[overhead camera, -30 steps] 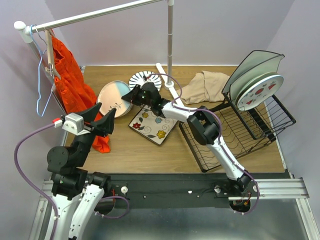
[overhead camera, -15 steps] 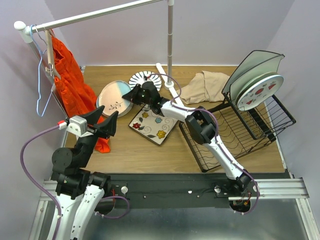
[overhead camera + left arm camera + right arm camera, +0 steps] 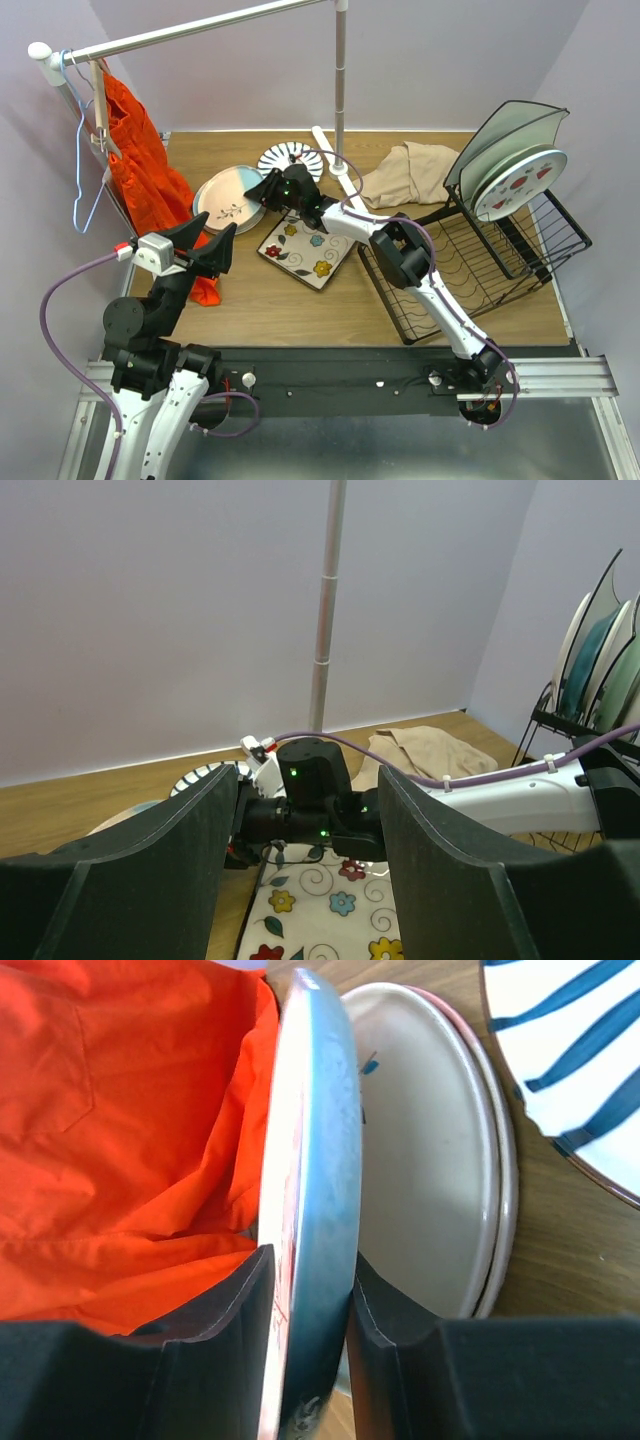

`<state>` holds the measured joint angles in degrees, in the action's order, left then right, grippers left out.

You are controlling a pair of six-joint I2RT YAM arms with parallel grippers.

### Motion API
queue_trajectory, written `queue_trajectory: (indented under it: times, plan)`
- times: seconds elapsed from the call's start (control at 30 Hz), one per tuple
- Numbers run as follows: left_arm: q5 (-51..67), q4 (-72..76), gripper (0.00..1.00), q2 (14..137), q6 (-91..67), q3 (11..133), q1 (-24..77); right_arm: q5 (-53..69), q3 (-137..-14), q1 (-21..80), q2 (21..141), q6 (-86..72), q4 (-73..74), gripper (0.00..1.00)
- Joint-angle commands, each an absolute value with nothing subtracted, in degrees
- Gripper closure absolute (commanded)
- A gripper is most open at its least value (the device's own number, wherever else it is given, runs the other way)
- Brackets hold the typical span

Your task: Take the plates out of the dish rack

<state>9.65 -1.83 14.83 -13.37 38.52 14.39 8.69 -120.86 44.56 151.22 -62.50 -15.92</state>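
Left pincer (image 3: 308,780) hovers above the desk (image 3: 280,300), left side, fingers wide apart, holding nothing. I find the right pincer (image 3: 308,1260) clamped on the rim of the pink-and-blue plate (image 3: 315,1140), which is tilted over a cream plate (image 3: 430,1160). Far right, the dish rack (image 3: 470,270) carries upright plates (image 3: 520,180).

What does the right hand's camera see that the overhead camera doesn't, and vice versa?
Right wrist only: the face of the cream plate close behind the pink-and-blue plate. Overhead only: the dish rack with plates standing in it, the floral plate, the left gripper. Both: the right gripper at the rim of the pink-and-blue plate, the orange garment and the striped plate.
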Motion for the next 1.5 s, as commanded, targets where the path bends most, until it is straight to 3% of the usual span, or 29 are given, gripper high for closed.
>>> queue_trajectory:
  times: [0.0, 0.2, 0.63, 1.47]
  plan:
    - [10.5, -1.4, 0.33, 13.8, -13.3, 38.2, 14.5, 6.1, -120.9, 44.6, 148.4, -60.5, -15.1, 0.58]
    - [10.7, -1.6, 0.33, 14.1, -13.4, 38.2, 14.5, 4.8, -121.6, 44.6, 147.8, -59.2, -9.8, 0.57]
    - [10.1, -1.9, 0.33, 13.7, -13.4, 38.2, 14.5, 3.2, -119.6, 44.5, 145.2, -55.8, -4.4, 0.45]
    - [9.2, -2.1, 0.33, 13.4, -13.4, 38.2, 14.5, -6.0, -120.6, 44.6, 143.1, -50.2, 5.8, 0.44]
